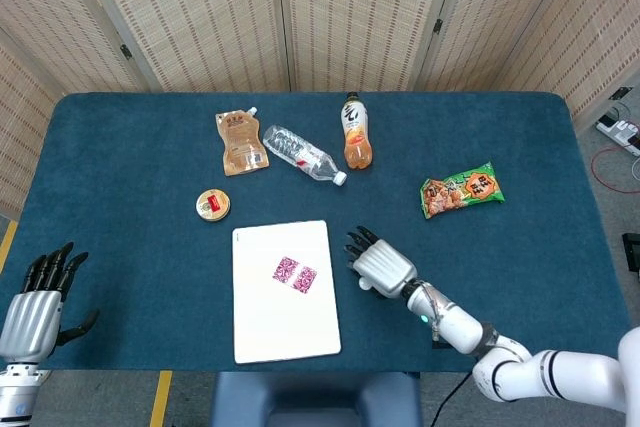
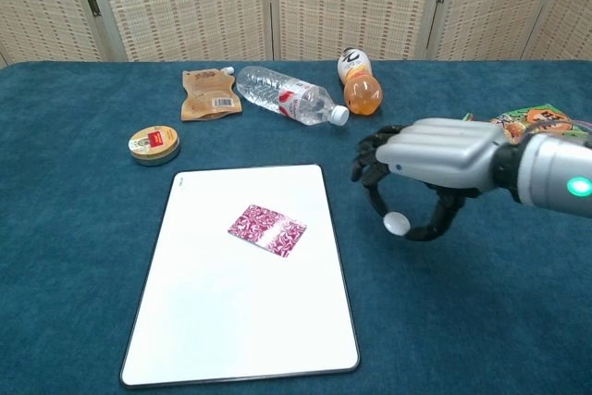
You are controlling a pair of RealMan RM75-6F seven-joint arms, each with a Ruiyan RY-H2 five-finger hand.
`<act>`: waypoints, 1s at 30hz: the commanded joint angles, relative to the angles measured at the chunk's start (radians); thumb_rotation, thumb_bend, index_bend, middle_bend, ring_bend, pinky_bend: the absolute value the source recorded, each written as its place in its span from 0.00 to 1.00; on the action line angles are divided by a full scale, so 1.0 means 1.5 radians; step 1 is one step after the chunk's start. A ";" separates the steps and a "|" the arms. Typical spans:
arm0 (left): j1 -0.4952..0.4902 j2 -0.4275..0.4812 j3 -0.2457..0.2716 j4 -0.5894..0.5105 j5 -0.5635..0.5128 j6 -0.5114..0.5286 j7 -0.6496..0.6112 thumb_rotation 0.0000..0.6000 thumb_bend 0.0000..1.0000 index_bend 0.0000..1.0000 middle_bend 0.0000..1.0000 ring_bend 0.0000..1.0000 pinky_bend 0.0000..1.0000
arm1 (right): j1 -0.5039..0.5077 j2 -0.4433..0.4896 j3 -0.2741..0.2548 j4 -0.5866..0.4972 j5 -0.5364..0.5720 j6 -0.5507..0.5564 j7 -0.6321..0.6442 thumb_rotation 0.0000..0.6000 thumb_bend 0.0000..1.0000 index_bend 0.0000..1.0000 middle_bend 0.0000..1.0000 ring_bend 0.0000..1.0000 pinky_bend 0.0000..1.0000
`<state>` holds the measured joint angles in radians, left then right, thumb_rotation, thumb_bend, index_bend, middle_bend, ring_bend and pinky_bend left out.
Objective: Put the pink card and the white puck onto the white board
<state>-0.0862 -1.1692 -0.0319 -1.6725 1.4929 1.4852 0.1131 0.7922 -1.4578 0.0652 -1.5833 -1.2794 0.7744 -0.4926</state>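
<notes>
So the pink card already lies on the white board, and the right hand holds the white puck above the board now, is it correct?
Not quite. The right hand does hold the white puck, but beside the white board, over the blue cloth to the board's right, as the chest view shows. The pink card already lies on the board.
</notes>
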 commanded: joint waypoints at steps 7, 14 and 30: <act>0.003 -0.001 0.001 0.007 -0.004 -0.001 -0.006 1.00 0.32 0.14 0.03 0.06 0.00 | 0.100 -0.099 0.054 0.053 0.117 -0.065 -0.073 1.00 0.30 0.51 0.21 0.04 0.00; 0.005 -0.002 0.003 0.017 -0.006 -0.002 -0.016 1.00 0.32 0.14 0.03 0.06 0.00 | 0.165 -0.150 0.065 0.108 0.203 -0.081 -0.118 1.00 0.30 0.51 0.21 0.04 0.00; 0.005 -0.009 0.004 0.034 -0.009 -0.008 -0.029 1.00 0.32 0.14 0.03 0.06 0.00 | 0.240 -0.187 0.044 0.136 0.295 -0.065 -0.156 1.00 0.30 0.21 0.18 0.03 0.00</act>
<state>-0.0791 -1.1830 -0.0263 -1.6223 1.4792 1.4728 0.0708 1.1515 -1.7443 0.1348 -1.3724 -0.8385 0.6701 -0.7293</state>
